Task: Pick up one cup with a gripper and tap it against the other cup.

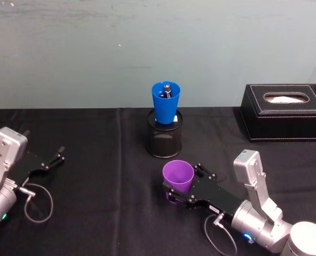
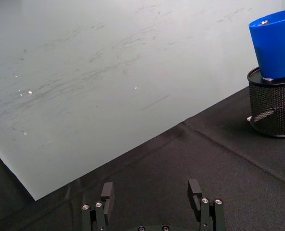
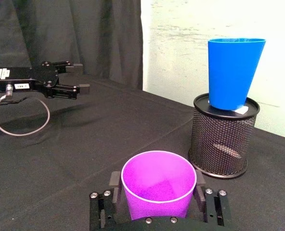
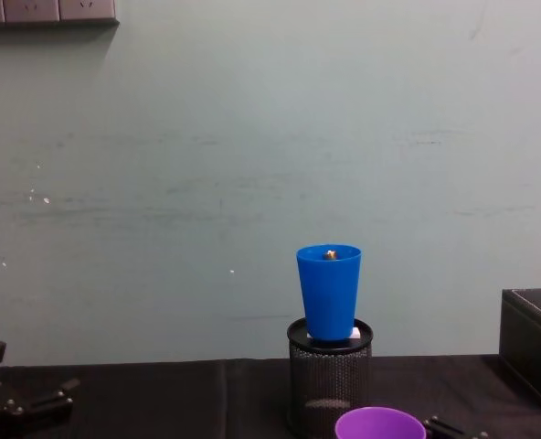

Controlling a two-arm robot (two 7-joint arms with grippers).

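Observation:
The purple cup [image 1: 178,176] [image 3: 158,185] [image 4: 380,423] stands upright in front of me on the black cloth, its base hidden. My right gripper [image 1: 183,179] [image 3: 157,186] is closing on it, one black finger at each side. The blue cup [image 1: 165,101] [image 3: 234,72] [image 4: 329,293] [image 2: 275,45] stands upright on the flat top of an upturned black mesh pen holder [image 1: 164,140] [image 3: 222,144], just beyond the purple cup, with a clear gap between them. A small dark thing pokes up inside the blue cup. My left gripper [image 1: 59,156] [image 2: 149,188] [image 3: 81,78] rests open at the far left, holding nothing.
A black tissue box [image 1: 285,112] [image 4: 533,343] stands at the back right. A pale green wall [image 1: 94,48] closes off the table's far edge. A loop of cable [image 1: 38,200] hangs from the left arm. Bare black cloth [image 1: 102,176] lies between the two arms.

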